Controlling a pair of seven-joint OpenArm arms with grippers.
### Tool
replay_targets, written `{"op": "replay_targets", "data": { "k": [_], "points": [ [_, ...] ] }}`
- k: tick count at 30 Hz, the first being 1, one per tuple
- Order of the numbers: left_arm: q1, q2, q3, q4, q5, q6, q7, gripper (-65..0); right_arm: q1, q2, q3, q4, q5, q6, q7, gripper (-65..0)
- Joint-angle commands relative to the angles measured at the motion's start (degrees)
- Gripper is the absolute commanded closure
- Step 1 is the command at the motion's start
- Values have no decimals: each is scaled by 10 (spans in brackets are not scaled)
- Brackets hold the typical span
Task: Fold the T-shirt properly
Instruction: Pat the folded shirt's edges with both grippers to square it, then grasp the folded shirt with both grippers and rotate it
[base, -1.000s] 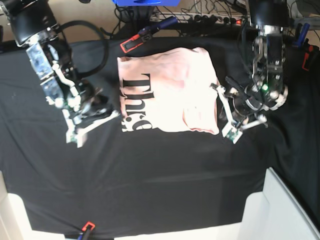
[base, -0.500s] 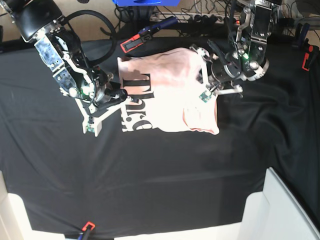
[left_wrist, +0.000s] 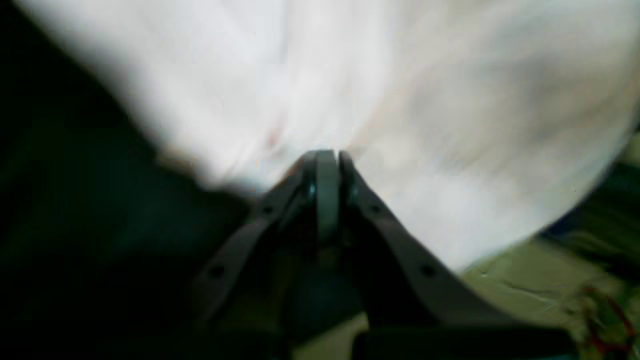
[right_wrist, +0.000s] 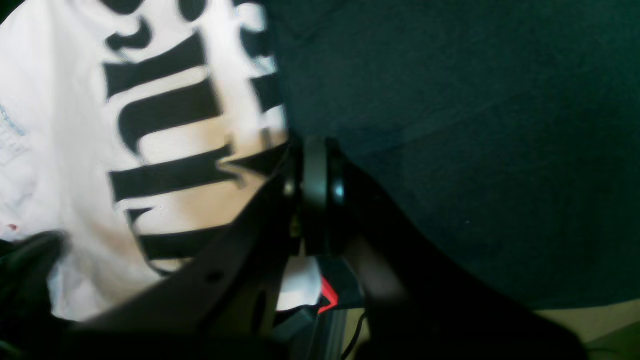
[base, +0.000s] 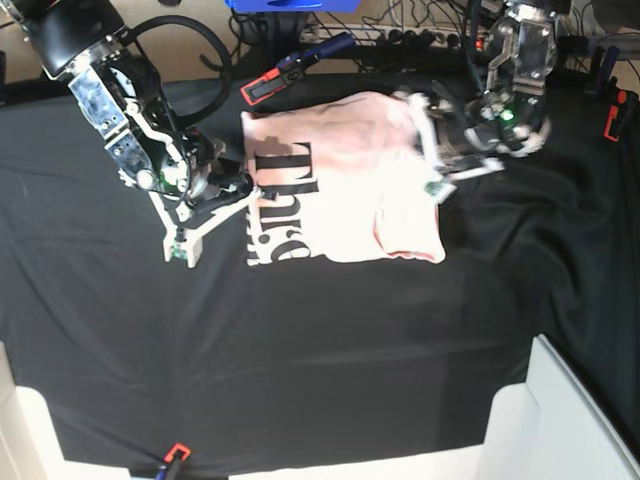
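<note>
The pale pink T-shirt (base: 350, 190) lies folded into a rough rectangle on the black table cloth (base: 330, 340), black lettering (base: 275, 205) showing along its left side. My right gripper (base: 256, 190) is shut, with its tips at the lettered left edge (right_wrist: 200, 130). In the right wrist view the jaws (right_wrist: 314, 145) are pressed together over that edge. My left gripper (base: 415, 112) is shut at the shirt's upper right corner. Its wrist view is blurred and shows the closed tips (left_wrist: 327, 156) against plain pink cloth (left_wrist: 350, 75). I cannot tell whether cloth is pinched in either one.
A red-and-black clamp (base: 262, 88) lies behind the shirt, another (base: 613, 115) is at the far right edge and a third (base: 175, 455) at the front. A white box (base: 560, 420) stands at the front right. Cables and a power strip (base: 400, 38) run along the back.
The right gripper moved right to the lettered edge. The left arm swung from beside the shirt's right edge up to its upper right corner. The shirt shifted slightly rightward.
</note>
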Motion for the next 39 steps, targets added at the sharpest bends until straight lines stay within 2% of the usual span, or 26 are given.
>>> {"op": "replay_targets", "data": {
  "k": [1, 4, 7, 12, 19, 24, 32, 39],
  "points": [
    [1, -9, -18, 38, -2, 2, -10, 0, 8, 1, 3, 9, -2, 0, 3, 0],
    [29, -9, -53, 131, -2, 1, -9, 0, 9, 5, 4, 9, -2, 0, 3, 0],
    [65, -9, -57, 180, 2, 1, -9, 0, 9, 19, 18, 9, -2, 0, 3, 0],
    [127, -7, -57, 184, -1, 1, -9, 0, 7, 31, 21, 5, -2, 0, -12, 0],
    [183, -6, -50, 183, -2, 0, -9, 0, 7, 31, 35, 5, -2, 0, -26, 0],
    [167, -7, 4, 140, 2, 0, -9, 0, 8, 31, 35, 5, -2, 0, -26, 0],
    [92, 9, 6, 8, 3, 0, -9, 0, 5, 32, 35, 0, -2, 0, -28, 0],
    [34, 12, 6, -12, 3, 0, -9, 0, -13, 18, 32, -63, -1, 0, -26, 0]
  ]
}}
